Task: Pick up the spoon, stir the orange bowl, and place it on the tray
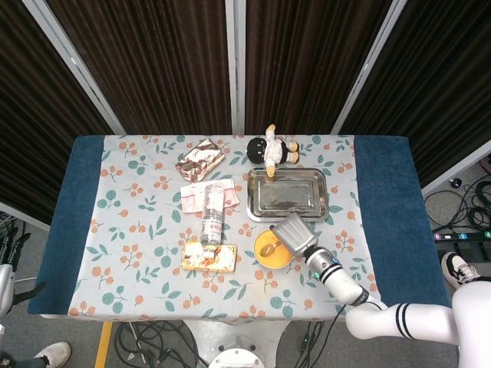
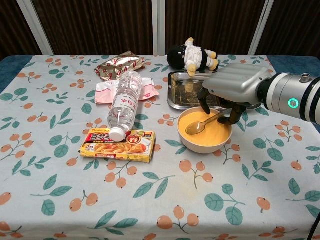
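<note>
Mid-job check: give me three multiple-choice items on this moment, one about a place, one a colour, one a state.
1. Where does the gold spoon's scoop lie?
A. in the orange bowl
B. on the metal tray
C. on the tablecloth

2. What colour is the cap of the lying plastic bottle?
A. blue
B. white
C. red

3. What is on the metal tray?
A. a box
B. the bottle
C. nothing

Key: 1 A, the gold spoon rests in the orange bowl under the right hand. 2 B, the plastic bottle has a white cap. 3 C, the metal tray is bare.
</note>
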Robot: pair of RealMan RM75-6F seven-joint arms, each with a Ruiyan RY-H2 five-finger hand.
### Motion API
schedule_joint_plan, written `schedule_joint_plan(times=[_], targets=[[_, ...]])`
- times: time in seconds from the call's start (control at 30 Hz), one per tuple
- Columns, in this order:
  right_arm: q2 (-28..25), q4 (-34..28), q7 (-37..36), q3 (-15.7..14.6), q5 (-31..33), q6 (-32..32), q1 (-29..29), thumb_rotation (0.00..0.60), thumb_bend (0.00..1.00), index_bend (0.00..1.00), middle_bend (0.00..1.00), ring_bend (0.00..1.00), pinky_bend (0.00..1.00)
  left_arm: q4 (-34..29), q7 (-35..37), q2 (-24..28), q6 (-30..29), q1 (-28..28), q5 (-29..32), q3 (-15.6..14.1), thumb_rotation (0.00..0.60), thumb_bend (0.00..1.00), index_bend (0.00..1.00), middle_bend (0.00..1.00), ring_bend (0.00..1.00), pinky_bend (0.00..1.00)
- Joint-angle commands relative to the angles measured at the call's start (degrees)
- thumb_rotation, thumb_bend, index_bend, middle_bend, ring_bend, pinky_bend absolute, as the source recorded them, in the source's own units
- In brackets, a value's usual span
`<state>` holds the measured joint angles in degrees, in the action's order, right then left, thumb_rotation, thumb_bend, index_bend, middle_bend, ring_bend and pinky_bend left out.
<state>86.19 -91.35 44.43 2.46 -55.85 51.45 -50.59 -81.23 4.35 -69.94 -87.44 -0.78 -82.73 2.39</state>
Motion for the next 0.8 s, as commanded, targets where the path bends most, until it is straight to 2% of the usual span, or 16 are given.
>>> schedule_joint_plan(times=[0.03,0.57,0.8], targets=[[0.3,0.3,0.2,-0.1,0.3,-0.1,-0.2,0.600,0.29,0.47,0.95,1.00,1.00,0.1,0.1,-0.1,0.1,0.0,0.0,0.0,0.600,0.09,0.16,0.08,0.09,0.12],[1.4,1.0,1.9,-0.8,1.0,0.7,-1.3,0.600,0.33,0.56,0.95,1.00,1.00,1.0,1.4,-0.2,-0.1,-0.3,0.1,0.0,0.600,0.09,0.16,0.08,0.09,0.12],[-1.5,-1.0,6.6,-1.4,-2.1,3.1,-2.3,0.600,0.35,0.63,0.96,1.00,1.00,0.9,1.4,-0.1,-0.3,-0.4,-0.2,0.0,0.600,0.09,0.16,0.08,0.09,0.12]])
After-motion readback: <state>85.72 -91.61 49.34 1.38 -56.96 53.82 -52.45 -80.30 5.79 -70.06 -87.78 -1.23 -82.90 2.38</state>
